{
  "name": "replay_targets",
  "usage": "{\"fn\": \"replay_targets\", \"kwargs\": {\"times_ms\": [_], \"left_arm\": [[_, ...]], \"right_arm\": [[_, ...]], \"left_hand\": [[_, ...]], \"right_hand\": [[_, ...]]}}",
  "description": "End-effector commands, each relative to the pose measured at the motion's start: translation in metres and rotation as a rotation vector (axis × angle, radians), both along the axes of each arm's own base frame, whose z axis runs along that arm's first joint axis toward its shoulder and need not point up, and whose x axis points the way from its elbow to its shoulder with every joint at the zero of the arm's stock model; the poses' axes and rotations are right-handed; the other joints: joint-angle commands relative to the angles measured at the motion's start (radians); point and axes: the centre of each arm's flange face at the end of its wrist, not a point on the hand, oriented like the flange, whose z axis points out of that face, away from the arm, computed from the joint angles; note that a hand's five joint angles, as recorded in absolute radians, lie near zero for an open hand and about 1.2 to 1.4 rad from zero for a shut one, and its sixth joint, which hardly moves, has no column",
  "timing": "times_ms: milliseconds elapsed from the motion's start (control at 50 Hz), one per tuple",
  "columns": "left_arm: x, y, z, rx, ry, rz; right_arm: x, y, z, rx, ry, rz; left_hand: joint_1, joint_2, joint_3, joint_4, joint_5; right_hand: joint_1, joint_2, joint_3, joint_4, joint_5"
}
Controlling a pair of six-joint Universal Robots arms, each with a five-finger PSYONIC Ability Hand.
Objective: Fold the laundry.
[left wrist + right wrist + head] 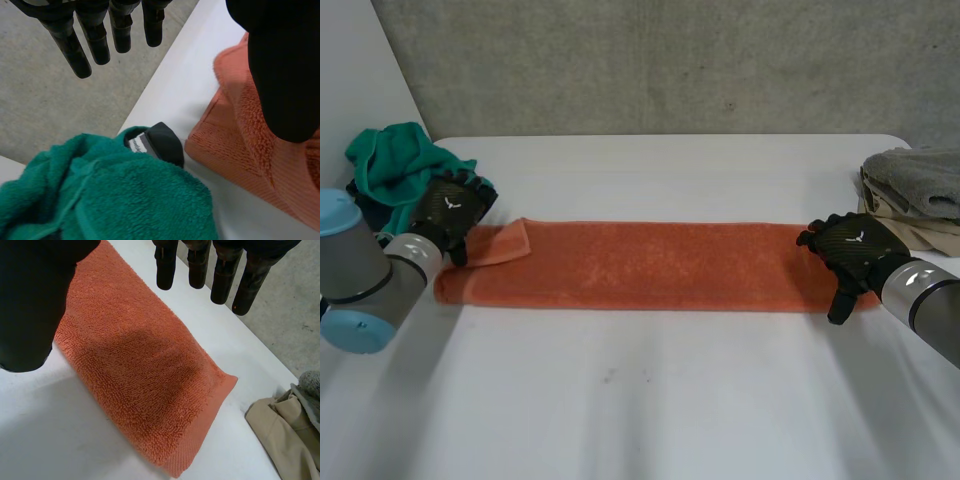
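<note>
Orange towel point(640, 265), folded into a long strip, is lying flat across the white table point(650, 390), stretching from one hand to the other. Left hand point(450, 212) is standing at the strip's end, where a corner flap point(505, 242) is lying turned over just beside the thumb. In the left wrist view the fingers point(95, 35) are reaching out straight past the table edge, well apart from the thumb point(280, 75), which is hanging over the towel point(240, 150); nothing is being held. Right hand point(850, 245) is poised at the opposite end, its fingers point(220, 275) likewise extended and spread wide from the thumb point(35, 300), with the towel's end point(140, 375) lying under the palm. Green cloth point(395, 165) is bunching beside the left hand. Grey cloth point(920, 180) is resting on beige cloth point(910, 230) beyond the right hand.
</note>
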Motion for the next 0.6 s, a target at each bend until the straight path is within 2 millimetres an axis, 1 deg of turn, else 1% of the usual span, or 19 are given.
{"fn": "replay_targets", "kwargs": {"times_ms": [20, 60, 100, 200, 280, 300, 360, 380, 420, 480, 500, 540, 580, 600], "left_arm": [[-0.014, 0.0, -0.013, 0.025, 0.009, -0.029], [-0.024, 0.007, -0.015, 0.033, 0.008, -0.055], [-0.028, 0.009, -0.015, 0.034, 0.007, -0.066], [-0.028, 0.002, -0.016, 0.01, 0.002, -0.058], [-0.025, -0.017, -0.017, -0.036, -0.002, -0.013], [-0.02, -0.028, -0.013, -0.076, -0.002, 0.049], [-0.007, -0.047, -0.001, -0.158, 0.003, 0.193], [0.004, -0.056, 0.008, -0.214, 0.01, 0.295], [0.013, -0.061, 0.013, -0.248, 0.017, 0.35], [0.014, -0.06, 0.017, -0.27, 0.018, 0.34], [0.012, -0.058, 0.013, -0.257, 0.015, 0.328], [0.007, -0.048, 0.005, -0.223, 0.01, 0.272], [0.003, -0.042, 0.005, -0.213, 0.007, 0.241], [0.0, -0.036, 0.009, -0.209, 0.006, 0.212]], "right_arm": [[0.0, 0.0, -0.001, 0.002, 0.001, -0.003], [0.0, 0.0, -0.002, 0.003, 0.001, -0.003], [0.0, 0.001, -0.002, 0.003, 0.001, -0.001], [0.0, 0.0, -0.001, -0.001, 0.002, -0.001], [0.0, 0.001, -0.002, 0.006, 0.001, -0.001], [0.0, 0.001, -0.002, 0.006, 0.001, -0.001], [-0.001, 0.001, -0.003, 0.008, 0.002, -0.006], [-0.001, 0.001, -0.003, 0.008, 0.002, -0.006], [0.0, 0.001, -0.003, 0.008, 0.002, -0.004], [0.0, 0.001, -0.003, 0.009, 0.004, -0.007], [-0.001, 0.001, -0.003, 0.009, 0.004, -0.008], [-0.001, 0.001, -0.003, 0.012, 0.006, -0.011], [-0.002, 0.001, -0.003, 0.012, 0.006, -0.014], [-0.002, 0.001, -0.003, 0.012, 0.005, -0.013]], "left_hand": [[-0.001, -0.019, -0.028, -0.018, -0.034], [-0.004, -0.022, -0.03, -0.021, -0.037], [-0.001, -0.019, -0.028, -0.018, -0.034], [0.014, -0.004, -0.013, -0.003, -0.019], [0.064, 0.046, 0.037, 0.047, 0.031], [0.099, 0.081, 0.072, 0.082, 0.066], [0.12, 0.102, 0.093, 0.103, 0.087], [0.114, 0.096, 0.087, 0.097, 0.081], [0.111, 0.093, 0.084, 0.094, 0.078], [0.108, 0.09, 0.081, 0.091, 0.075], [0.108, 0.09, 0.081, 0.091, 0.075], [0.102, 0.084, 0.075, 0.085, 0.069], [0.096, 0.078, 0.069, 0.079, 0.063], [0.09, 0.073, 0.064, 0.073, 0.057]], "right_hand": [[-0.038, -0.049, -0.039, -0.066, -0.071], [-0.038, -0.049, -0.039, -0.066, -0.071], [-0.038, -0.049, -0.039, -0.066, -0.071], [-0.038, -0.049, -0.039, -0.066, -0.071], [-0.038, -0.049, -0.039, -0.066, -0.071], [-0.038, -0.049, -0.039, -0.066, -0.071], [-0.038, -0.049, -0.039, -0.066, -0.071], [-0.038, -0.049, -0.039, -0.066, -0.071], [-0.038, -0.049, -0.039, -0.066, -0.071], [-0.038, -0.049, -0.039, -0.066, -0.071], [-0.038, -0.049, -0.039, -0.066, -0.071], [-0.038, -0.049, -0.039, -0.066, -0.071], [-0.038, -0.049, -0.039, -0.066, -0.071], [-0.038, -0.049, -0.039, -0.066, -0.071]]}}
